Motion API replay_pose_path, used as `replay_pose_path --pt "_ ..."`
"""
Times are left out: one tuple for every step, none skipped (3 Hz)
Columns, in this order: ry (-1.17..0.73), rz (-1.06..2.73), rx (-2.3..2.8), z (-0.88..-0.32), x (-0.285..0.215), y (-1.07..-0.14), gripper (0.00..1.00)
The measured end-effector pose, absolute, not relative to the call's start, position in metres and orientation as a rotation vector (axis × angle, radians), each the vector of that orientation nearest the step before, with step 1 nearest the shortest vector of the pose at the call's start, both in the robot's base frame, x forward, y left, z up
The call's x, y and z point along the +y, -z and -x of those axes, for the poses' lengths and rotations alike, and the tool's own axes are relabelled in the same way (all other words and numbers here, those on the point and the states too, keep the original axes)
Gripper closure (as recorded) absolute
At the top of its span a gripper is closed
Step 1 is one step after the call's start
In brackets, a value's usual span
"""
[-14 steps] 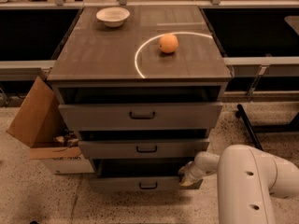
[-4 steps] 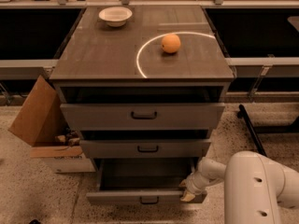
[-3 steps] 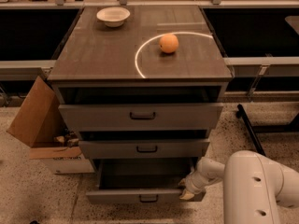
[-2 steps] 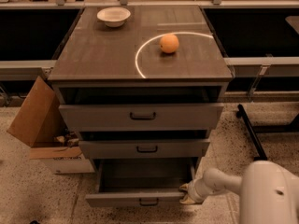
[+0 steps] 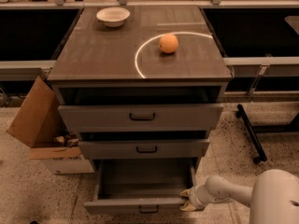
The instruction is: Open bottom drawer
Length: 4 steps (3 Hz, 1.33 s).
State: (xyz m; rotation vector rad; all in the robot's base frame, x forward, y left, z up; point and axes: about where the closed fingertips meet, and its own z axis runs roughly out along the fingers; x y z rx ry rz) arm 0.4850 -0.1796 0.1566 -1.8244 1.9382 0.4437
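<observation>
bottom drawer (image 5: 140, 183) low, near, standing well out below middle drawer (image 5: 112, 149). hand (image 5: 189, 200) at its front's right end, touching; clenched or released: cannot tell. risks: off-centre pull skews drawer, jams it; hand slips off edge; overpull drops drawer off runners.

I log dim, warm light. A bright white arc (image 5: 137, 62) glares on the worktop (image 5: 93, 55) toward its right edge. Shadow fills the bottom drawer (image 5: 145, 183); the pale pincer (image 5: 189, 200) catches light at its front, below the worktop's front-right corner.
</observation>
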Motion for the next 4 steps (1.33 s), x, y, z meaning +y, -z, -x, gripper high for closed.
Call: replay_pose_path --pt "-0.449 1.825 1.938 -0.484 -0.178 -0.155 0.81" --pt "-0.454 1.826 1.937 -0.482 -0.176 -0.154 0.58" --pt "-0.454 1.826 1.937 -0.482 -0.176 -0.154 0.35" --pt "-0.451 1.831 1.897 -0.485 -0.182 -0.169 0.11"
